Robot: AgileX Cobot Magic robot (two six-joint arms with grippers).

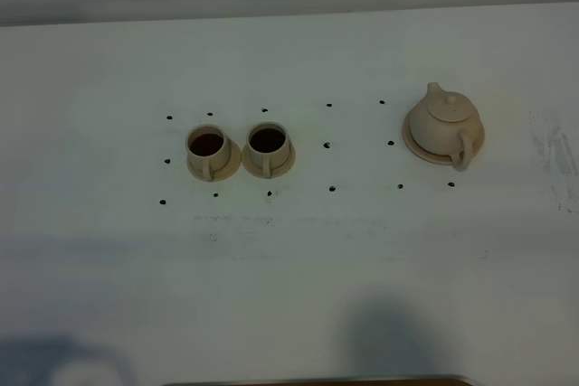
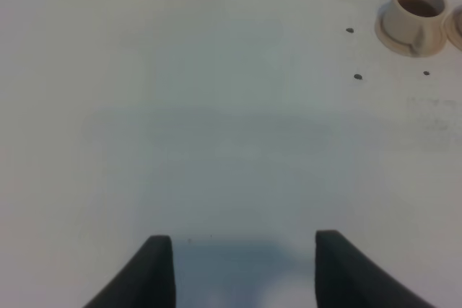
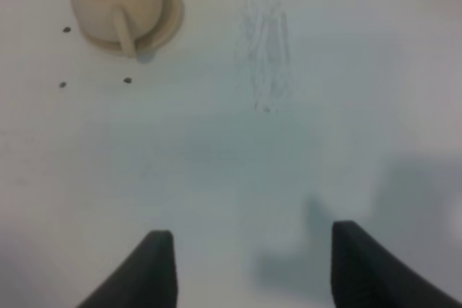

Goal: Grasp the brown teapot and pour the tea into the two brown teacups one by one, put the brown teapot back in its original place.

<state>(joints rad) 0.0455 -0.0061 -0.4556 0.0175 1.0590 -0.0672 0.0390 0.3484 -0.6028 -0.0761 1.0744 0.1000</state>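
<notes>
The teapot (image 1: 443, 127) sits on its saucer (image 1: 414, 148) on the right side, handle (image 1: 462, 149) toward the nearer right gripper (image 3: 245, 265), which is open and empty.

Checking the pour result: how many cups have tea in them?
2. Left cup and right cup stand side by side on their saucers, left of the teapot; both show dark liquid. None appears hidden.

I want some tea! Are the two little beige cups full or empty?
Both small beige ceramic cups hold tea: dark brown liquid shows inside each.
</notes>
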